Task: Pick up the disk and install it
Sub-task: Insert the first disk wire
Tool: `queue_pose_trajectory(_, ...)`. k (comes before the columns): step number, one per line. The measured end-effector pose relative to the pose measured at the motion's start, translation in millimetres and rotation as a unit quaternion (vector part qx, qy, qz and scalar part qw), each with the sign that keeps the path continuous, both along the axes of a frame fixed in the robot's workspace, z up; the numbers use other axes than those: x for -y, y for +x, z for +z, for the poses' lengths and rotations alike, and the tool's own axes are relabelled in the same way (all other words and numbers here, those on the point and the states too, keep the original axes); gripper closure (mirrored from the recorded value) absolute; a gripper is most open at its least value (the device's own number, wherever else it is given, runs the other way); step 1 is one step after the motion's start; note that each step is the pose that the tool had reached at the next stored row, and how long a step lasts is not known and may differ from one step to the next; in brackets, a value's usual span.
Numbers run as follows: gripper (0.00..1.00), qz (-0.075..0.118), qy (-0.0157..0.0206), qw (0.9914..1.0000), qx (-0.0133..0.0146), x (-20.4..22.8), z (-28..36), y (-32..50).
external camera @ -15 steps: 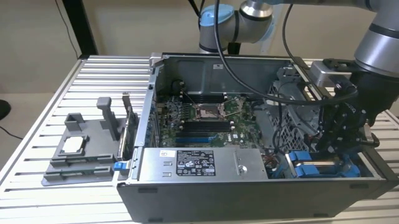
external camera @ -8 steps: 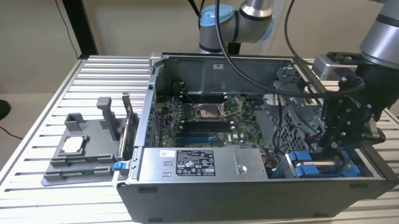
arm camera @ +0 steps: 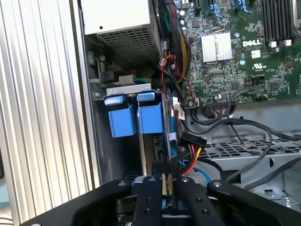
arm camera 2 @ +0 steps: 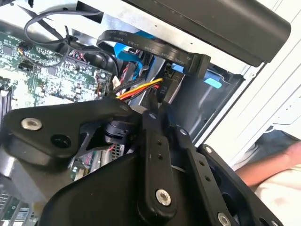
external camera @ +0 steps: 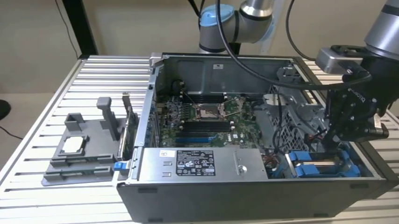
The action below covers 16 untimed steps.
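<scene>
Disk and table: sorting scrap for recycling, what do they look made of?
The disk: body likely bare metal, silver with a soft sheen; its blue frame looks like moulded matte plastic. The table: probably aluminium, pale ribbed slats.

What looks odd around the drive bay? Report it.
Nothing looks damaged or spilled. The disk stands upright in its bay beside the hand. Oddities: a black plug with red and yellow wires lies loose right by the hand, and a person's arm rests close outside the case.
</scene>
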State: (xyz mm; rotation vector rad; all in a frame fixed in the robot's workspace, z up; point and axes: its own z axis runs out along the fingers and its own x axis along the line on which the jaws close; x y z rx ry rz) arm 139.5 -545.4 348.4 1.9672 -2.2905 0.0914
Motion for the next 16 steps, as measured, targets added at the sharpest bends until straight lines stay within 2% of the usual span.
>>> queue_pose_trajectory(14, 1.0, 0.0, 0.0001, 1.0, 0.0001, 0.1, -0.8, 1.9)
queue_pose_trajectory(16, 1.0, 0.0, 0.0004, 1.0, -0.0001, 1.4, -0.9, 2.0)
